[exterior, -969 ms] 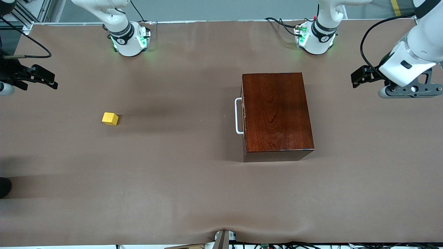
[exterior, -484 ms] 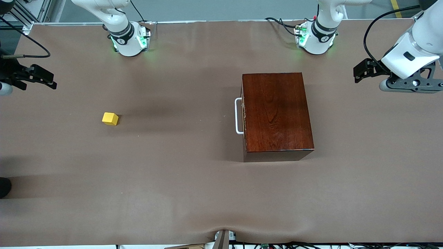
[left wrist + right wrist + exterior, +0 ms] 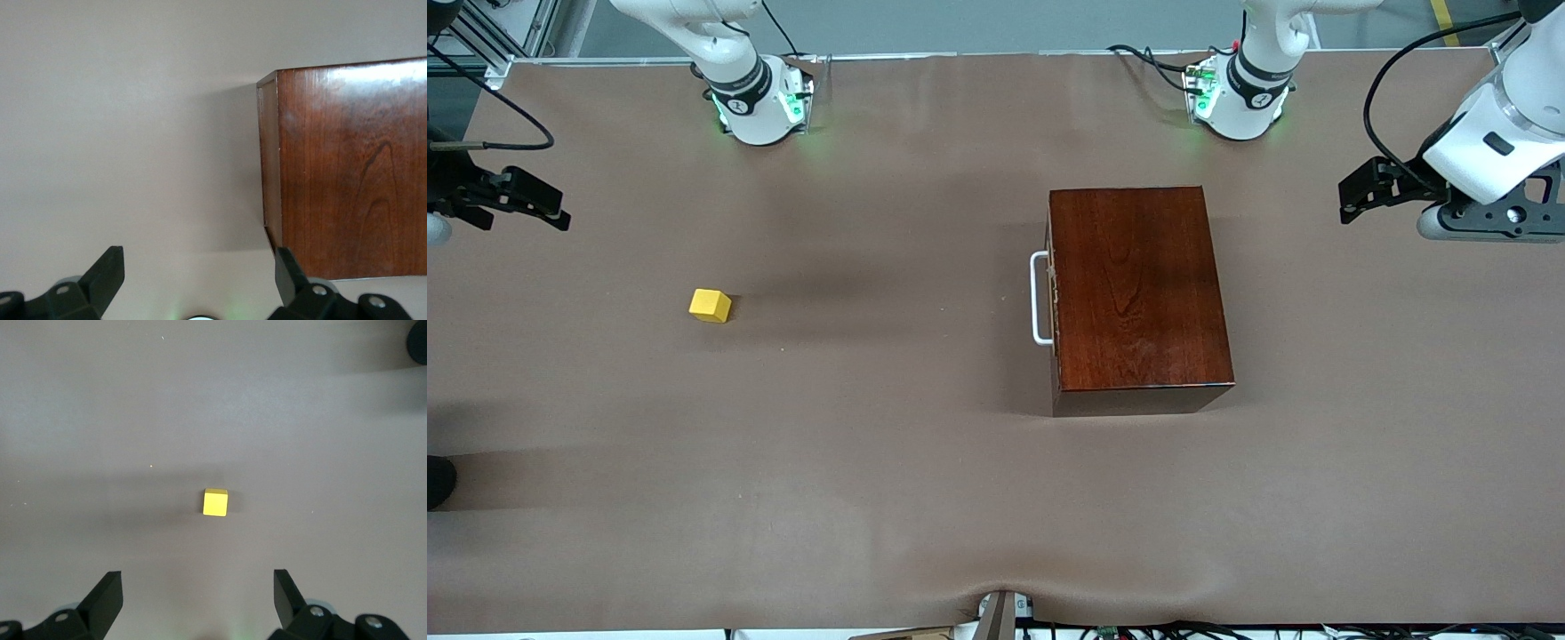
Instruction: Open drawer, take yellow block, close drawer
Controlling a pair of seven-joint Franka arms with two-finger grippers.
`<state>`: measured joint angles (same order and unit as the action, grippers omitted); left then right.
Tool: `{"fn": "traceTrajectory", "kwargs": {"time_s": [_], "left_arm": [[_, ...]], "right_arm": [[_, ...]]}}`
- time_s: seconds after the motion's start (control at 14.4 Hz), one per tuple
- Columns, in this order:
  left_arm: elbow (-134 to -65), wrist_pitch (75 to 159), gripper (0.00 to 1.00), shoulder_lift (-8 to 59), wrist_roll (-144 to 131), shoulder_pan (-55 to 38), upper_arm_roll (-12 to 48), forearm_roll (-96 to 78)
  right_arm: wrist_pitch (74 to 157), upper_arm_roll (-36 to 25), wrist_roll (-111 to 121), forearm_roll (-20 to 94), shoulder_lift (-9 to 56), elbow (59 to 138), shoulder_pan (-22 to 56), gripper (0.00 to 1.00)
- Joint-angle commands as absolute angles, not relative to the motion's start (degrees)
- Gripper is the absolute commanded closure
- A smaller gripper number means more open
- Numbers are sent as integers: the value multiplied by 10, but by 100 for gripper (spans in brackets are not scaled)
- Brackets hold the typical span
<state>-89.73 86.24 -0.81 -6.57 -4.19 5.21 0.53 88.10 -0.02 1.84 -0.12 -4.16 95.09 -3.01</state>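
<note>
The dark reddish-brown wooden box (image 3: 1138, 289) stands on the table toward the left arm's end; it also shows in the left wrist view (image 3: 347, 167). Its drawer is shut, only the white bar handle (image 3: 1039, 298) showing on the side facing the right arm's end. The yellow block (image 3: 711, 305) lies on the bare table toward the right arm's end, also in the right wrist view (image 3: 215, 502). My left gripper (image 3: 1360, 191) is open and empty, raised over the table's left-arm end. My right gripper (image 3: 529, 203) is open and empty, raised over the right-arm end.
The brown table cover (image 3: 889, 444) has a ripple at the edge nearest the front camera. The arm bases (image 3: 760, 102) stand along the edge farthest from that camera. A dark object (image 3: 438, 480) sits at the right arm's end.
My left gripper has drawn away from the box toward the table's left-arm end. My right gripper has barely moved. The block and box have not moved.
</note>
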Motion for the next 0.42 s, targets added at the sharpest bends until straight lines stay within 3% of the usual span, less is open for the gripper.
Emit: {"fn": "traceTrajectory", "kwargs": {"time_s": [0.0, 0.35], "left_arm": [[-909, 871, 0, -18, -85, -39, 57, 0], [-909, 870, 0, -16, -82, -39, 57, -1]], "right_arm": [[873, 1, 10, -10, -47, 947, -30, 0], [873, 1, 11, -8, -47, 947, -30, 0]]}}
